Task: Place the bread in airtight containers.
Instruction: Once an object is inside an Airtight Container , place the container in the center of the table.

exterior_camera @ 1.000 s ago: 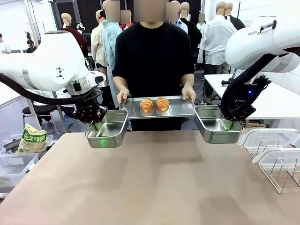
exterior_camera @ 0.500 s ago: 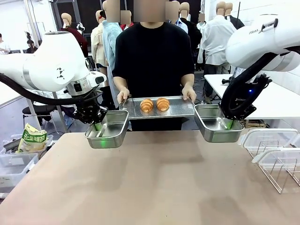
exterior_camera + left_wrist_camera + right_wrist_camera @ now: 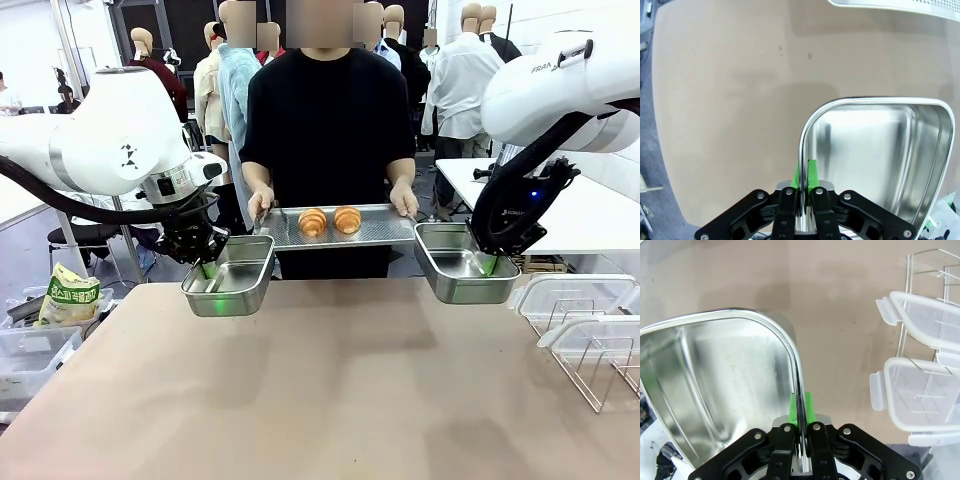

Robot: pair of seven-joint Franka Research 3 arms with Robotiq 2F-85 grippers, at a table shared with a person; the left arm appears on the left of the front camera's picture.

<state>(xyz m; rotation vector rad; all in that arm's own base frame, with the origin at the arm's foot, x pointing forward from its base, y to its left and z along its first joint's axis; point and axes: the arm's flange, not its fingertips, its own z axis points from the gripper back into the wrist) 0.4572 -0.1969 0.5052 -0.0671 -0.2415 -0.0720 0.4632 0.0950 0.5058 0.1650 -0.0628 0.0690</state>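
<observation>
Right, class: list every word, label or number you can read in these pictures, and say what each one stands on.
"FRA": the start of a word on the right arm's white casing; the rest cannot be made out.
White print on the black wrist block below it: too small to read.
Print on the yellow-green bag left of the table: too blurred to read.

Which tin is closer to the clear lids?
The right tin, clamped by the right gripper, beside the clear lids; the left tin, in the left gripper, hangs far off.
</observation>
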